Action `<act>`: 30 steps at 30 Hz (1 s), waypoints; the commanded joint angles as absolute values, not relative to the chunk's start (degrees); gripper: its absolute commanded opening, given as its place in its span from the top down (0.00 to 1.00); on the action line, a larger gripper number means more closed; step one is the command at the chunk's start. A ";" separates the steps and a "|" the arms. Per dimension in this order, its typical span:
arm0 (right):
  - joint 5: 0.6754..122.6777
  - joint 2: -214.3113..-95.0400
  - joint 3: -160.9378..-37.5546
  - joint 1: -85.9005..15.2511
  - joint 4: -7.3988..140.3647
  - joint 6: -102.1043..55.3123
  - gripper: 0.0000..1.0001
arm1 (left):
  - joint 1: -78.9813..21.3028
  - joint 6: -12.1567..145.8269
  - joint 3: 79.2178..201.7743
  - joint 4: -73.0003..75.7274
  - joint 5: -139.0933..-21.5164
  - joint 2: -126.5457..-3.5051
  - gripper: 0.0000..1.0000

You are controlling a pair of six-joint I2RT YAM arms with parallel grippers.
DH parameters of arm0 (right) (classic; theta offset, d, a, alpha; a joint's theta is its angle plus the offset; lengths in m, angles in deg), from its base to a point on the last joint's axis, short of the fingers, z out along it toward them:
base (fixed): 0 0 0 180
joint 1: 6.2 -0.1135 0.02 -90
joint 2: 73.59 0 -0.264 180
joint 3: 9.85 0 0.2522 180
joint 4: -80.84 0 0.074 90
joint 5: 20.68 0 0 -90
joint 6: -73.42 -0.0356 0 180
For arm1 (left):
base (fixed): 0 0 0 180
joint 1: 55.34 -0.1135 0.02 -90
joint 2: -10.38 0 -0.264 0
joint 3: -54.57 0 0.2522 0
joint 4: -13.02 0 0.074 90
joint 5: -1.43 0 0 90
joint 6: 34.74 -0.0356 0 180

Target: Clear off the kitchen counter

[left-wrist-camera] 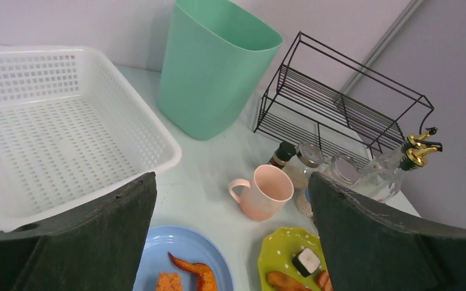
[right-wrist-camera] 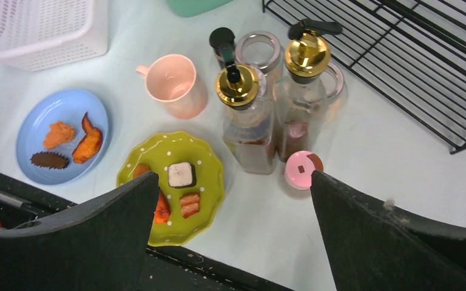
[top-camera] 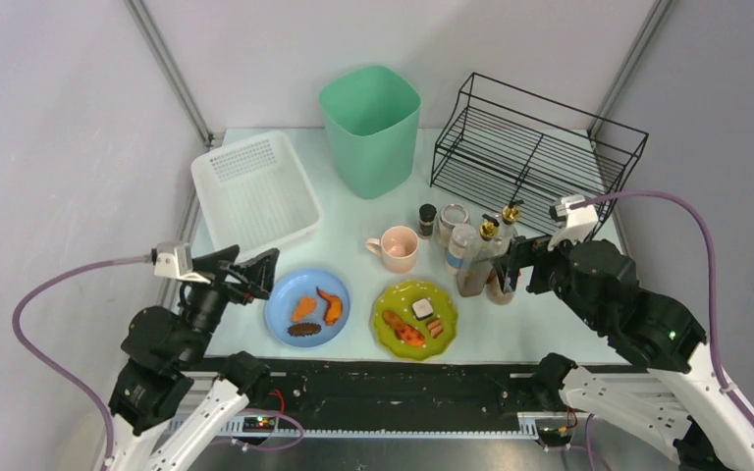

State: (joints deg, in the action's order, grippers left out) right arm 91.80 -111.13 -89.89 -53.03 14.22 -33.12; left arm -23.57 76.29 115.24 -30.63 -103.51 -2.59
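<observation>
Near edge: left gripper (top-camera: 245, 267) hovers over the left end of the kitchen counter (top-camera: 540, 329), jaws apart, nothing held. Right gripper (top-camera: 509, 267) stands just beside the pump bottles (top-camera: 476, 260), jaws likewise apart and empty.

Counter fills the cell floor ahead of both arms. It lies flat, face up, and its long axis appears to run left to right.

Loaded items, near to far:
- blue plate (top-camera: 306, 307) and green plate (top-camera: 414, 319), both carrying food
- pink mug (top-camera: 396, 247)
- small jars (top-camera: 450, 221)
- white basket (top-camera: 255, 191), mint bin (top-camera: 370, 128) and black wire rack (top-camera: 535, 147) – all look empty

Assessment: clearing not yet begun – first pick still to come. The next move likely calls for the right jaws to close on one bottle body and lift it upright, without knocking its neighbours.
</observation>
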 commanded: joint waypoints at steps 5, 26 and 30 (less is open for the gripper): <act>86.08 -105.47 -89.09 -53.02 15.28 -29.96 0.00 | -23.35 75.90 112.57 -29.82 -107.98 3.13 0.02; 95.64 -106.61 -73.35 -53.13 33.61 -31.69 0.06 | -23.35 71.38 112.97 -36.23 -106.61 -0.87 0.02; 97.50 -108.09 -69.39 -53.09 40.14 -29.55 0.12 | -23.37 70.54 112.83 -36.24 -106.02 -0.84 0.02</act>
State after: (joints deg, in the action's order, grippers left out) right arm 94.22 -106.87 -72.23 -52.96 31.35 -30.97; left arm -23.57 72.90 112.90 -36.92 -107.26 -1.24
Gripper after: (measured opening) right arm 0.911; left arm 0.985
